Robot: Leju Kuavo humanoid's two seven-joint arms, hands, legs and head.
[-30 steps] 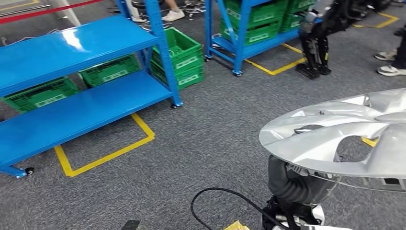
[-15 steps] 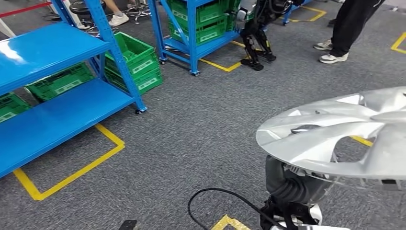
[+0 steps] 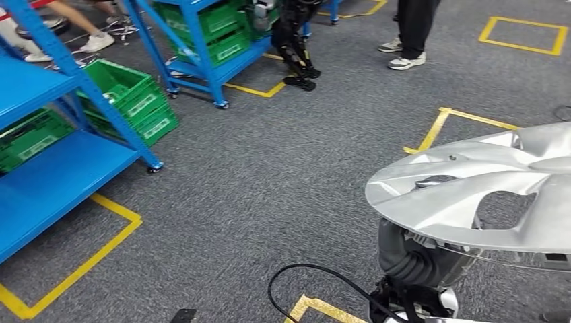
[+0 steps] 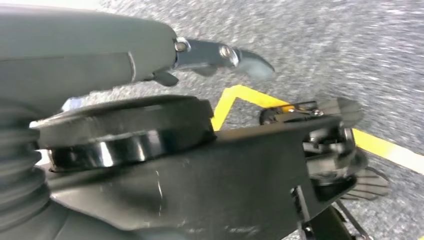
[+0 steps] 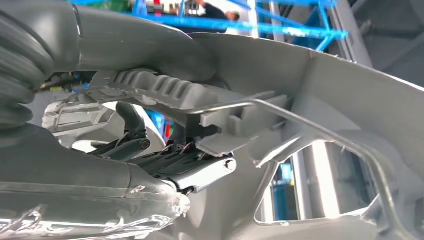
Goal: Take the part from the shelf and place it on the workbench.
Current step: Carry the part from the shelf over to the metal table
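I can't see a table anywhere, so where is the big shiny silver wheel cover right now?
In the head view the silver wheel cover is at the lower right, carried above the grey carpet by the right robot hand, far from the blue shelf on the left.

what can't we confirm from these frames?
- Head view: silver wheel cover hides the right hand beneath it; right edge cuts it off.
- Right wrist view: fingers crowded against the cover's back; exact grip unclear.
- Left wrist view: left hand blurred; workbench unseen.
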